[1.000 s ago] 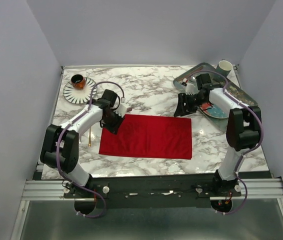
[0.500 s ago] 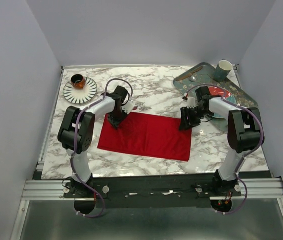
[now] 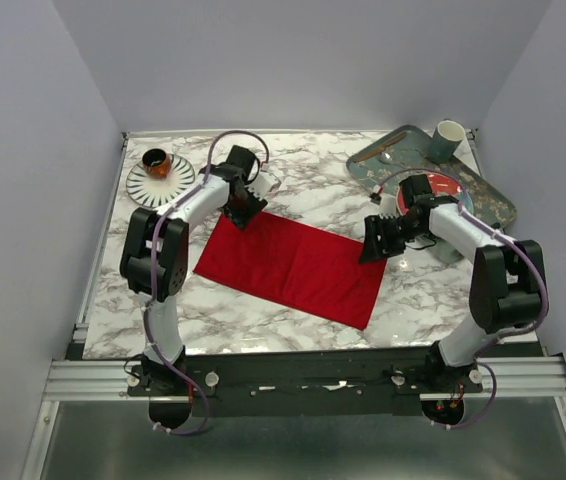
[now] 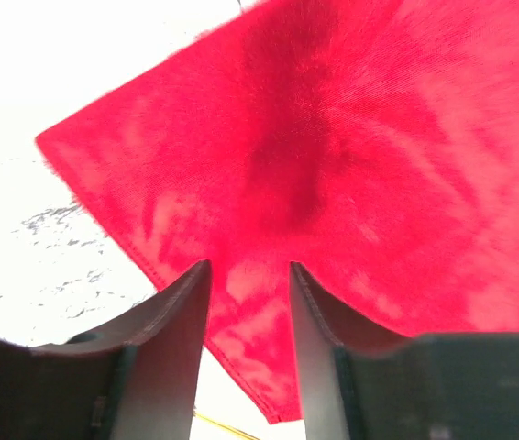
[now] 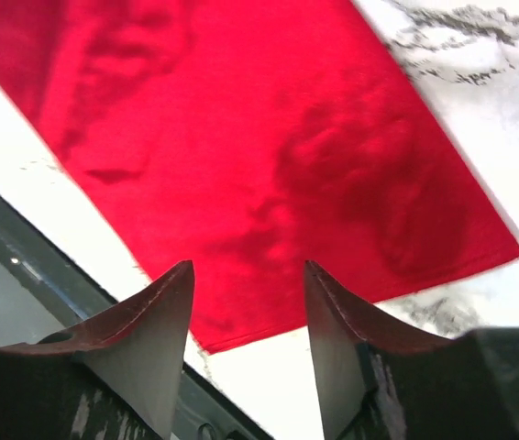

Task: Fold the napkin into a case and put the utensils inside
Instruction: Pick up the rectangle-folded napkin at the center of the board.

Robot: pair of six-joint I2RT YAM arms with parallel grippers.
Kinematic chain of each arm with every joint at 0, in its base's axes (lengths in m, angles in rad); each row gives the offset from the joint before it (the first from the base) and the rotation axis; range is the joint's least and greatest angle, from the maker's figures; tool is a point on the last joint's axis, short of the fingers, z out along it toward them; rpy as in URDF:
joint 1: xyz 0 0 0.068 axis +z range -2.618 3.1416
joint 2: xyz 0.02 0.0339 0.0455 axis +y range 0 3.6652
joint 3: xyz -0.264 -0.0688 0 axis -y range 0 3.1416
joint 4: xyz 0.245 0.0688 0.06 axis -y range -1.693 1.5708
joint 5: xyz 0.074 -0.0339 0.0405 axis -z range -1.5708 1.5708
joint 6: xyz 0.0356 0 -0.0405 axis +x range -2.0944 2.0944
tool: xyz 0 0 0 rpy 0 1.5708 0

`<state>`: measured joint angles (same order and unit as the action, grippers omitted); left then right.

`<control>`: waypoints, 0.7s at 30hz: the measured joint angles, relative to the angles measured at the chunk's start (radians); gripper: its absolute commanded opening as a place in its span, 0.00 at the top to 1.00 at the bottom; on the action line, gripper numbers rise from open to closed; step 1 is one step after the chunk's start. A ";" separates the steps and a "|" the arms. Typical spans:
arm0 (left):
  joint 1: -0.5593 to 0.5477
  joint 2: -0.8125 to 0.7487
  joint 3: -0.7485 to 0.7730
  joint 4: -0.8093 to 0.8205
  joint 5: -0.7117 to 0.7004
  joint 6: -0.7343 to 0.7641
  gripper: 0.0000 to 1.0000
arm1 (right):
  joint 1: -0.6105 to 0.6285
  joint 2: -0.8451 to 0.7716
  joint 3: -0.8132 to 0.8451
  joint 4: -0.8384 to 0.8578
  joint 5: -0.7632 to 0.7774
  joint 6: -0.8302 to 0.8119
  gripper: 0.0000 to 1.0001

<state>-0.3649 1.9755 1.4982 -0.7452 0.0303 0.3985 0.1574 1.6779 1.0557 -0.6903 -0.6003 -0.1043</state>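
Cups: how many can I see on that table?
2. A small brown cup sits on the striped plate, far left; a pale cup stands at the tray's far corner, far right. Others may be hidden.

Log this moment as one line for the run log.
napkin: lying flat, skewed | left gripper: open at far left corner | right gripper: open over right end | held: nothing

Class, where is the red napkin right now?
In the top view the napkin lies flat in the middle of the table, its far-left corner by the left end effector, its right end by the right end effector.
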 measured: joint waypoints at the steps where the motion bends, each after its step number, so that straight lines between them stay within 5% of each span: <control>1: 0.013 -0.025 0.006 -0.001 0.030 -0.011 0.40 | 0.000 -0.039 0.001 -0.006 -0.007 0.002 0.37; 8: 0.172 -0.153 -0.005 -0.003 0.166 -0.117 0.34 | 0.000 -0.164 0.032 -0.024 -0.014 0.026 0.31; 12: 0.274 -0.158 -0.043 0.004 0.183 -0.169 0.42 | 0.000 -0.196 0.027 -0.029 0.002 0.045 0.30; 21: 0.259 -0.115 -0.087 0.037 0.182 -0.248 0.51 | -0.010 -0.199 -0.003 -0.036 0.064 0.079 0.30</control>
<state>-0.1062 1.8603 1.4117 -0.7086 0.2119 0.1505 0.1471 1.4792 1.0531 -0.7261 -0.5365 -0.0257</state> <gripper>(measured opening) 0.510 0.696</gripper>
